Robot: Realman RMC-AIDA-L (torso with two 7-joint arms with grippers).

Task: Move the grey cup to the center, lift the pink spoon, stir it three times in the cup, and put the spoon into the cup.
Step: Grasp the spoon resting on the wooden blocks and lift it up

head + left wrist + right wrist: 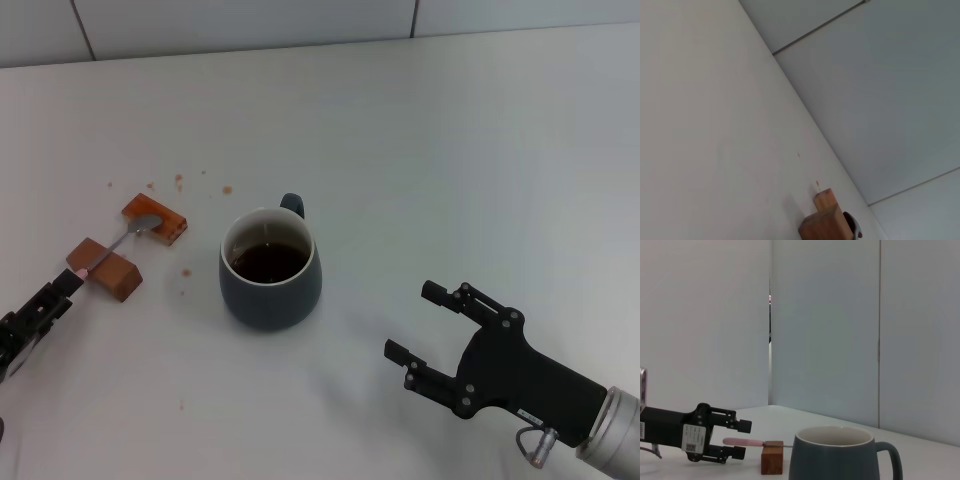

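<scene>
The grey cup (pixel 270 272) stands upright mid-table with dark brown liquid inside; it also shows in the right wrist view (pixel 835 455). The pink spoon (pixel 112 246) lies across two wooden blocks to the cup's left, silver bowl on the far block, pink handle end over the near block. My left gripper (pixel 60 290) is at the handle's end. In the right wrist view the left gripper (pixel 741 439) is open with the pink handle (pixel 742 442) between its fingers. My right gripper (pixel 412 320) is open and empty, to the right of the cup and a little nearer to me.
Two reddish-brown wooden blocks (pixel 155 218) (pixel 106 268) hold the spoon off the table; the near one shows in the left wrist view (pixel 825 225). Small brown spots (pixel 227 189) dot the white table behind and beside the blocks. A wall runs along the table's far edge.
</scene>
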